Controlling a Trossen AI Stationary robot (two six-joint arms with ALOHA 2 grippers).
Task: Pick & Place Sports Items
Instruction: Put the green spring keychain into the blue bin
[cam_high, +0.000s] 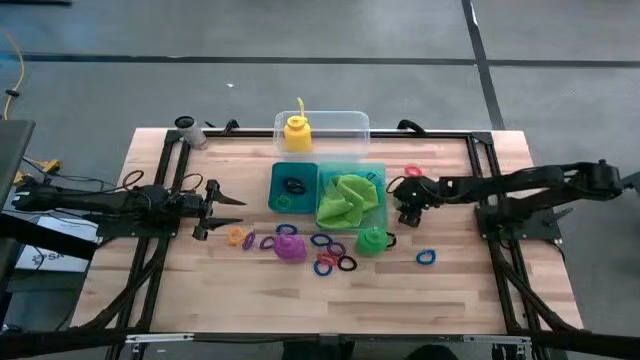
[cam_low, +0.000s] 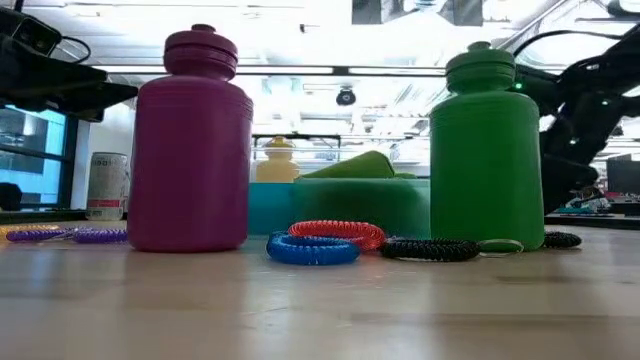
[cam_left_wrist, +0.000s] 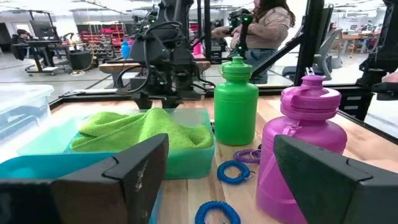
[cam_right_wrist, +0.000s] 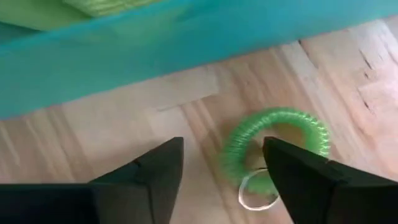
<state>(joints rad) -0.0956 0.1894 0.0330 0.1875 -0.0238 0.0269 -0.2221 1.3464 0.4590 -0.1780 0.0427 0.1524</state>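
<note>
My right hand (cam_high: 404, 203) is low over the desk (cam_high: 480, 290), just beside the right wall of the teal tray (cam_high: 278, 176); its two fingers stand apart and hold nothing; in the right wrist view a green coil ring (cam_right_wrist: 277, 146) lies flat on the wood between the fingertips, with a thin clear ring (cam_right_wrist: 258, 190) touching it. My left hand (cam_high: 222, 208) waits over the left part of the desk, well apart from the tray, with its fingers wide and empty (they frame the scene in the left wrist view).

The yellow bottle (cam_high: 297, 133) stands inside the clear tub (cam_high: 352, 122) behind the tray; the lime-green cloth (cam_high: 347, 199) lies bunched in the tray's right compartment, and a dark ring (cam_high: 293, 185) lies in its left compartment. The purple bottle (cam_high: 290, 246) and the green bottle (cam_high: 371, 241) stand upright on the desk in front of the tray; between them lie blue (cam_high: 321, 240), red (cam_high: 324, 262) and black (cam_high: 346, 264) rings, close together. An orange ring (cam_high: 236, 237) lies near the purple bottle on its left; one blue ring (cam_high: 426, 258) lies alone to the right of the green bottle; a pink ring (cam_high: 413, 171) lies behind my right hand.
</note>
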